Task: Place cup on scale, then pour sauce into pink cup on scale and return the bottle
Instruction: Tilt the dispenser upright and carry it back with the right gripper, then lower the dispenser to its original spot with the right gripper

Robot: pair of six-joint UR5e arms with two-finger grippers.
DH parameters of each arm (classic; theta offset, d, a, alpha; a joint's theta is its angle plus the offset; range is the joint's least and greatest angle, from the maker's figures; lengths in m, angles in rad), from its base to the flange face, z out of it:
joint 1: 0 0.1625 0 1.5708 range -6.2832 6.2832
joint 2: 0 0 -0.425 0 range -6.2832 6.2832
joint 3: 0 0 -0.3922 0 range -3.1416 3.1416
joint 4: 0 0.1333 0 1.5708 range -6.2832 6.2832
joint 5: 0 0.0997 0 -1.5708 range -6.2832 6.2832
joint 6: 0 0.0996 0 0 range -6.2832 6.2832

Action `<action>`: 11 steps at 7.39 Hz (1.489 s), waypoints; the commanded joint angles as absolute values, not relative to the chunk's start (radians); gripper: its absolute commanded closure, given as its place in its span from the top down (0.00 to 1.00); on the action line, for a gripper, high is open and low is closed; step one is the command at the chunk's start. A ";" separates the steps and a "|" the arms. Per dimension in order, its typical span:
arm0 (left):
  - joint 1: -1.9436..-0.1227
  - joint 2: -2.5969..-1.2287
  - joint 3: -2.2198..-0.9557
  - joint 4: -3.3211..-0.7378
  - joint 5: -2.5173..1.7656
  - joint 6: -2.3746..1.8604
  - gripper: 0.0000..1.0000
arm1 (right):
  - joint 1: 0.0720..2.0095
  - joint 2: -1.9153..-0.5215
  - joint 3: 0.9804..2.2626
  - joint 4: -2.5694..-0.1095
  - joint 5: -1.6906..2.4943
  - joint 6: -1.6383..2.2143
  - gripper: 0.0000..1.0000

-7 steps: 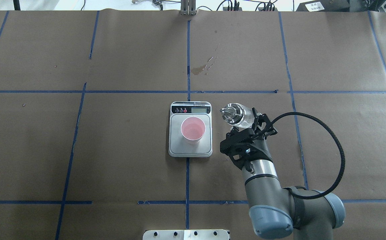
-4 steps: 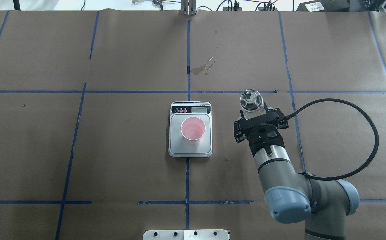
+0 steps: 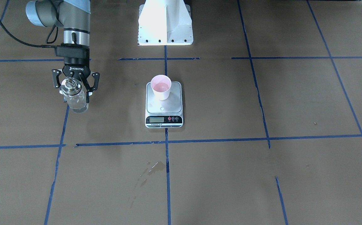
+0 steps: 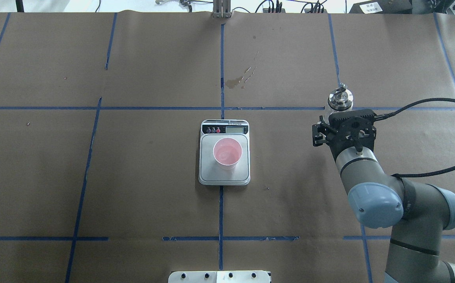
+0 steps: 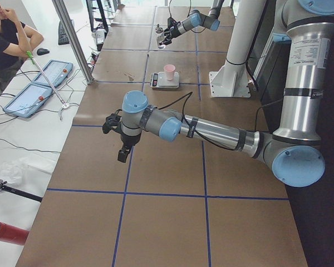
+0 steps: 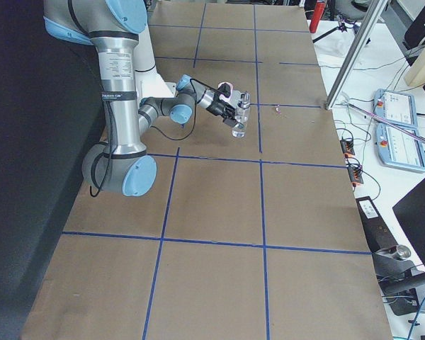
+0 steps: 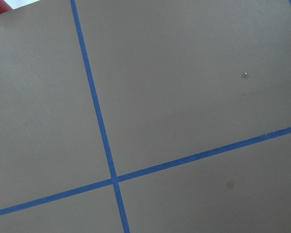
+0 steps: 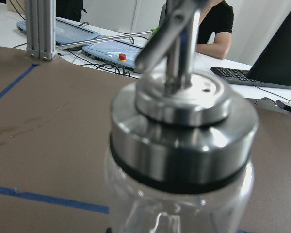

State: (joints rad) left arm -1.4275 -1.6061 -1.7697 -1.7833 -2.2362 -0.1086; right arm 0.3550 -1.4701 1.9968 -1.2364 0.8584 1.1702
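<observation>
Left gripper (image 5: 122,151): far out to the left over bare brown paper, caught only by the side camera. Its fingers stand wide open.
Scale (image 4: 224,175): one, mid-table.
Cup (image 4: 227,152): one, pink, upright on the scale's plate.
Right gripper (image 3: 74,93): fingers clamped round the body of the one glass bottle (image 4: 340,99), which is upright and well right of the scale.
Change: half a second ago the bottle hung nearer the scale. It now sits farther right, at the blue tape line.
</observation>
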 commanded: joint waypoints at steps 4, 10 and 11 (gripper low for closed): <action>-1.430 -1.603 -1.784 -1.782 -2.235 -0.144 1.00 | 0.359 -1.545 1.970 -1.235 0.907 1.443 0.00; -1.430 -1.605 -1.784 -1.782 -2.233 -0.146 1.00 | 0.344 -1.565 1.913 -1.235 0.878 1.525 0.00; -1.430 -1.605 -1.784 -1.782 -2.233 -0.146 1.00 | 0.330 -1.565 1.907 -1.235 0.873 1.525 0.00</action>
